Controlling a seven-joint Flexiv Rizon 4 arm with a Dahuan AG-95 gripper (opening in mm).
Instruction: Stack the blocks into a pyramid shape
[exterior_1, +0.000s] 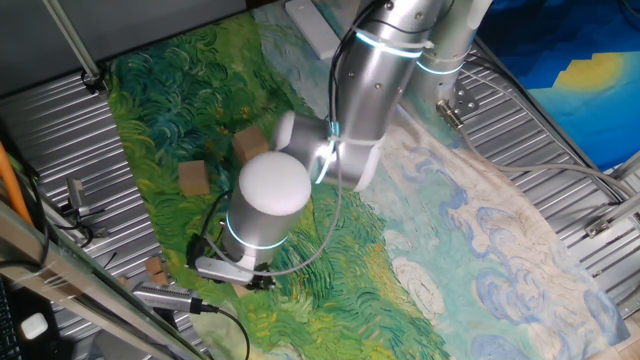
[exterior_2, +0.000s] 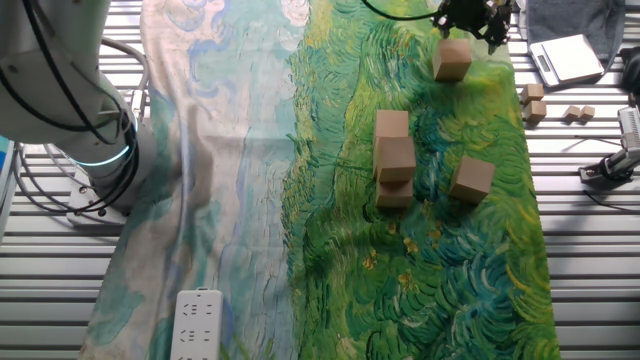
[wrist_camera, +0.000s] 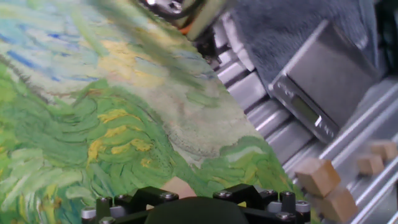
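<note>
Five tan wooden blocks show in the other fixed view. Three are bunched mid-cloth: a far one (exterior_2: 391, 125), a middle one (exterior_2: 396, 154) and a near one (exterior_2: 394, 191); how they rest on each other is unclear. One block (exterior_2: 471, 178) lies alone to their right. Another block (exterior_2: 452, 60) sits at the far cloth edge, directly under my gripper (exterior_2: 468, 32), whose jaws look spread just above it. In the hand view a corner of this block (wrist_camera: 179, 186) shows at the bottom edge. Two blocks (exterior_1: 250, 143) (exterior_1: 194, 178) show in one fixed view; my gripper (exterior_1: 238, 276) is low beside the cloth edge.
A grey scale (exterior_2: 565, 55) (wrist_camera: 323, 87) sits on the slatted metal table beside the gripper. Several small tan scraps (exterior_2: 533, 97) (wrist_camera: 317, 176) lie near it. A white power strip (exterior_2: 200, 325) lies at the near cloth edge. The arm base (exterior_2: 70, 90) stands at the left.
</note>
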